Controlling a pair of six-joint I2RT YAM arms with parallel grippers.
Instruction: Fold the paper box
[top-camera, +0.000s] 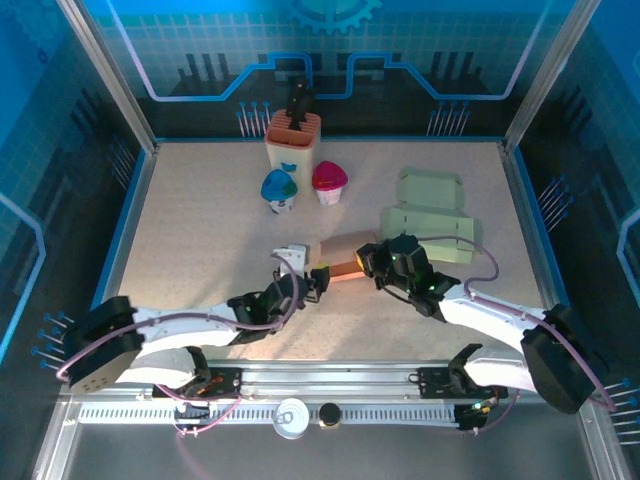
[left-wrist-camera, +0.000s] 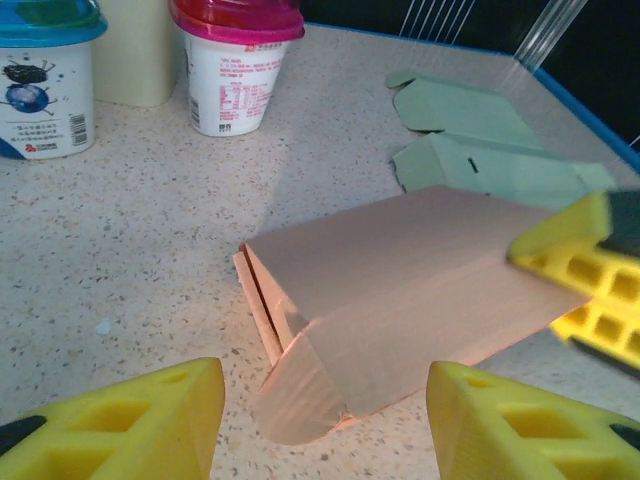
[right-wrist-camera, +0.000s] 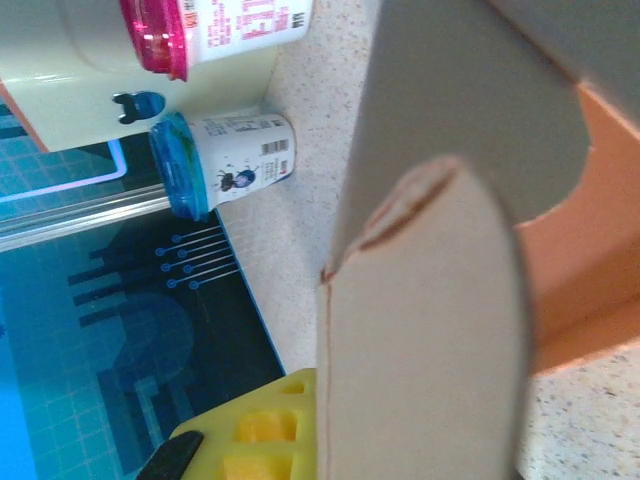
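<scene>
Paper box stands as sleeve, flaps untucked; right jaws pinch its end, left jaws spread nearby.

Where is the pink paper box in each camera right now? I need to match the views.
Top external: the paper box lies near the picture's centre.
Left wrist: the paper box fills the middle, one end flap toward the camera.
Right wrist: the paper box looms close across the right half.
Shared landmark: the pink-lidded cup, which is above and left of the box in every view.
</scene>
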